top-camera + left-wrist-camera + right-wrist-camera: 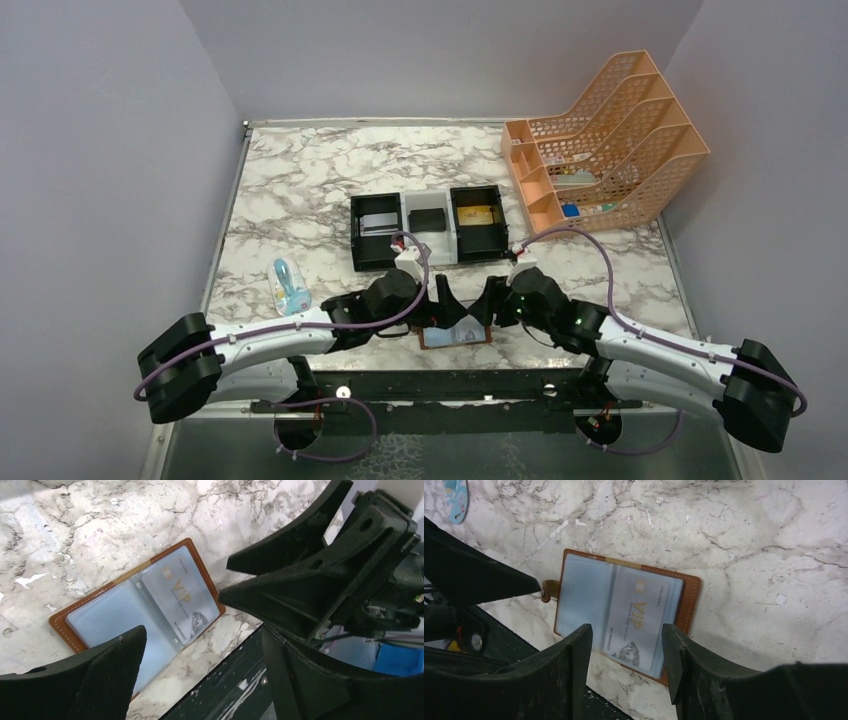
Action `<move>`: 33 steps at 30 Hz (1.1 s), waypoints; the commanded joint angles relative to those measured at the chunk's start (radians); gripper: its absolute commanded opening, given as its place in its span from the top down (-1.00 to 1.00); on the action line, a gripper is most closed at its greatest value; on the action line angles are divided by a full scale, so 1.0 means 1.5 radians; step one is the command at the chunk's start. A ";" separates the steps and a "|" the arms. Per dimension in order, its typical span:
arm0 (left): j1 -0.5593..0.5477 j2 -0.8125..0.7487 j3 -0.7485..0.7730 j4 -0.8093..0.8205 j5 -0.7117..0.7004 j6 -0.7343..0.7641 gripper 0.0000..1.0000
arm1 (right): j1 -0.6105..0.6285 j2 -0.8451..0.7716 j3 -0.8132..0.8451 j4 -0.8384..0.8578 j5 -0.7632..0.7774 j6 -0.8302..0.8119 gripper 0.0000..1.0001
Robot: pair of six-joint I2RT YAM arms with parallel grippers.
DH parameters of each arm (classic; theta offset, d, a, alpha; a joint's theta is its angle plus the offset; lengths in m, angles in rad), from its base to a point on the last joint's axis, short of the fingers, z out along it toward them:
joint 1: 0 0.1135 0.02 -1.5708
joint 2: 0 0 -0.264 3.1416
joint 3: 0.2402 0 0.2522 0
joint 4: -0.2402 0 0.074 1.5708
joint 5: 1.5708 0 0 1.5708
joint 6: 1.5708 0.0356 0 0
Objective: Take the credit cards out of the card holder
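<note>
Left jaws and right jaws both gape over the open card holder [692, 594], whose pocketed credit card [639, 614] reads "VIP".

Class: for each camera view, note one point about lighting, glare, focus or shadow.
Top external: even, soft light, no hard shadows, the card holder small and dim. Left wrist: marble table sharp, pale sheen on the sleeve over the VIP card. Right wrist: the right gripper's fingers dark, showing little surface detail.

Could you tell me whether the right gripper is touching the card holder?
It is not: in the right wrist view the right gripper overlaps the card holder, but is above it.
</note>
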 commanded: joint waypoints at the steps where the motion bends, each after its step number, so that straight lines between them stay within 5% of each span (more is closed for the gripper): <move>1: -0.024 0.049 -0.010 0.088 -0.074 -0.055 -0.73 | -0.025 0.003 -0.018 0.038 -0.084 0.027 -0.03; 9: -0.038 0.086 -0.028 0.096 -0.112 -0.112 -0.73 | -0.090 0.033 -0.052 0.099 -0.210 0.029 0.27; 21: -0.054 0.183 -0.003 0.114 -0.123 -0.161 -0.73 | -0.115 0.094 -0.037 0.113 -0.217 -0.009 0.36; 22: -0.055 0.188 -0.003 0.119 -0.122 -0.160 -0.87 | -0.115 0.100 -0.033 0.112 -0.218 -0.014 0.38; 23: -0.054 0.192 -0.001 0.121 -0.122 -0.159 0.05 | -0.115 0.106 -0.030 0.112 -0.219 -0.019 0.40; 24: -0.054 0.195 0.001 0.121 -0.122 -0.159 0.18 | -0.115 0.113 -0.028 0.112 -0.219 -0.021 0.42; 29: -0.055 0.214 0.005 0.124 -0.122 -0.169 0.46 | -0.115 0.132 -0.027 0.111 -0.219 -0.026 0.47; 33: -0.056 0.221 0.006 0.126 -0.121 -0.172 0.50 | -0.115 0.133 -0.030 0.109 -0.213 -0.028 0.47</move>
